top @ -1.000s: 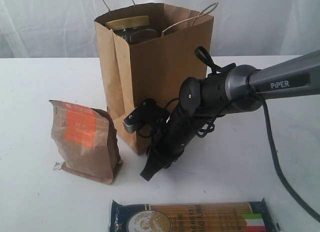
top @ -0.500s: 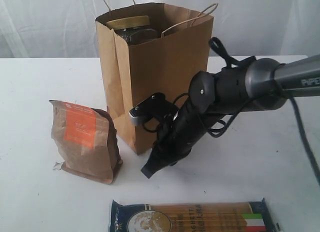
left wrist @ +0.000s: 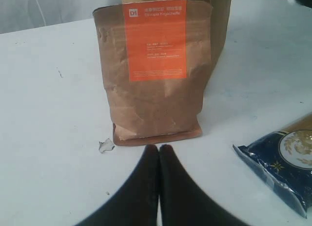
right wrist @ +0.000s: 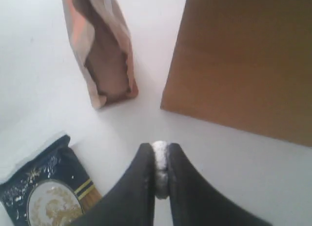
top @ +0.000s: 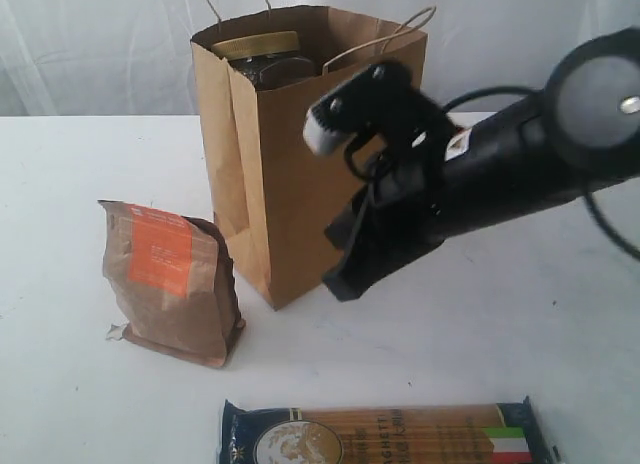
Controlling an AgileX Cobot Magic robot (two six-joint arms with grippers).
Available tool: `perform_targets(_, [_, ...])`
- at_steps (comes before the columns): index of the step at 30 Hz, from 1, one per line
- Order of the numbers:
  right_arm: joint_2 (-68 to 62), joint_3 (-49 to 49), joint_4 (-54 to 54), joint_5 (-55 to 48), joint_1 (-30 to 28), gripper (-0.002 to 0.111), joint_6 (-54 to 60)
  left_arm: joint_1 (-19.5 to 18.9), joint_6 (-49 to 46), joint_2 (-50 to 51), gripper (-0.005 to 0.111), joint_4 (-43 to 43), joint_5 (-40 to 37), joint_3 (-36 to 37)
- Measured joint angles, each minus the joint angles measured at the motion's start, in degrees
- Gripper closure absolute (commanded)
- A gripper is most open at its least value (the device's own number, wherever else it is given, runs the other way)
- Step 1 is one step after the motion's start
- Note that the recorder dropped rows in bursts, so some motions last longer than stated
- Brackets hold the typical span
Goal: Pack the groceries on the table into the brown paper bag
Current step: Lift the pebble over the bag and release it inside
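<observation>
While right claw (right wrist: 160, 152) clamps white bit (right wrist: 160, 170) | left claw (left wrist: 159, 149) together | kraft pouch (left wrist: 155, 70) near

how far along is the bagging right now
Done: the gold-lidded jar sits inside the paper bag. In hand: no grocery; the right gripper pinches only a small white bit, the left gripper is shut empty. Left: kraft pouch and spaghetti pack on the table.

The pouch (left wrist: 156, 111) is brown and orange, the small bit (right wrist: 160, 168) white.
</observation>
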State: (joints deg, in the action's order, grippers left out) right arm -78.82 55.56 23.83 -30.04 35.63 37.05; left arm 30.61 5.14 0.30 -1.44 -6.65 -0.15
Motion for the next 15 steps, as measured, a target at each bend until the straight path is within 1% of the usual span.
perform_targets(5, [10.75, 0.0, -0.12, 4.33, 0.0, 0.108, 0.0, 0.0, 0.0, 0.0, 0.107, 0.0, 0.0, 0.0])
perform_targets(8, [15.44, 0.0, -0.12, 11.98, 0.0, 0.108, 0.0, 0.0, 0.0, 0.0, 0.107, 0.0, 0.0, 0.0])
perform_targets(9, [16.18, 0.0, -0.12, 15.92, 0.0, 0.108, 0.0, 0.0, 0.0, 0.0, 0.107, 0.0, 0.0, 0.0])
perform_targets(11, [15.87, 0.97, -0.19, 19.09, 0.0, 0.108, 0.0, 0.0, 0.0, 0.0, 0.107, 0.0, 0.0, 0.0])
perform_targets(15, [11.68, 6.6, -2.21, 20.61, -1.83, 0.108, 0.11, 0.0, 0.0, 0.0, 0.107, 0.0, 0.0, 0.0])
